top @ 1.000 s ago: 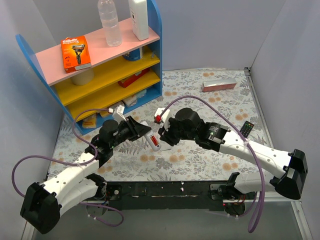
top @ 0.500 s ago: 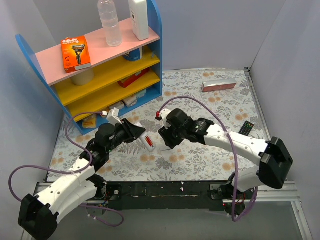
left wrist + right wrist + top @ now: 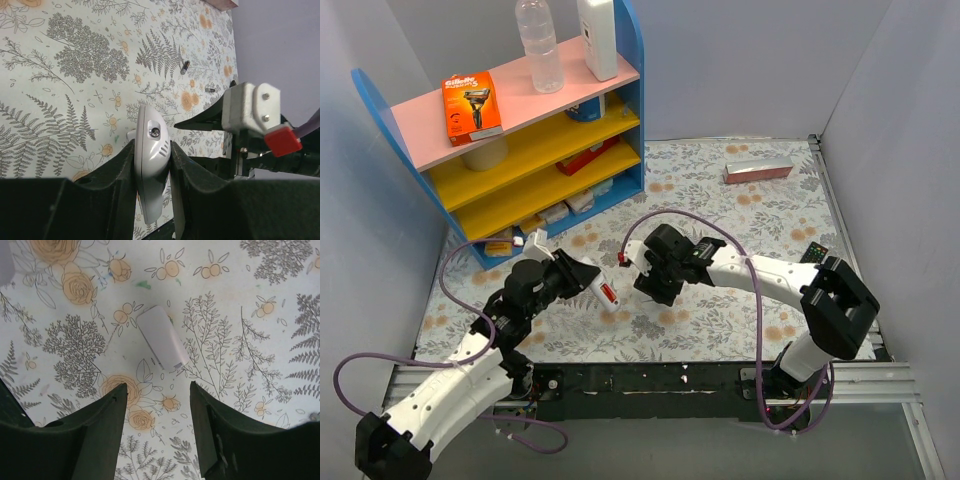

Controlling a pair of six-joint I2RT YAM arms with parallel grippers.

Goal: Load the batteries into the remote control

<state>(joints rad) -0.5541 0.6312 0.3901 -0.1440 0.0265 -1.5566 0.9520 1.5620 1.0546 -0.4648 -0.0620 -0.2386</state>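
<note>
**Batteries** [image 3: 185,66]: two small dark cells lie loose on the floral tablecloth [image 3: 75,50] in the upper right of the left wrist view, well apart from the remote control [image 3: 151,150].

**Remote control:** lower centre of that view, pinched across its width by the left gripper [image 3: 152,162] and apparently held clear of the cloth.

**White rounded piece** [image 3: 161,337]: probably the battery cover, lying flat at upper centre of the right wrist view. The right gripper [image 3: 157,440] hangs above it, fingers spread, holding nothing.

**Progress:** early. The cover appears to be off. The compartment shows as a red recess in the top external view, but whether any cell is seated cannot be told. Left to do: pick up the cells, insert them, refit the cover.
</note>
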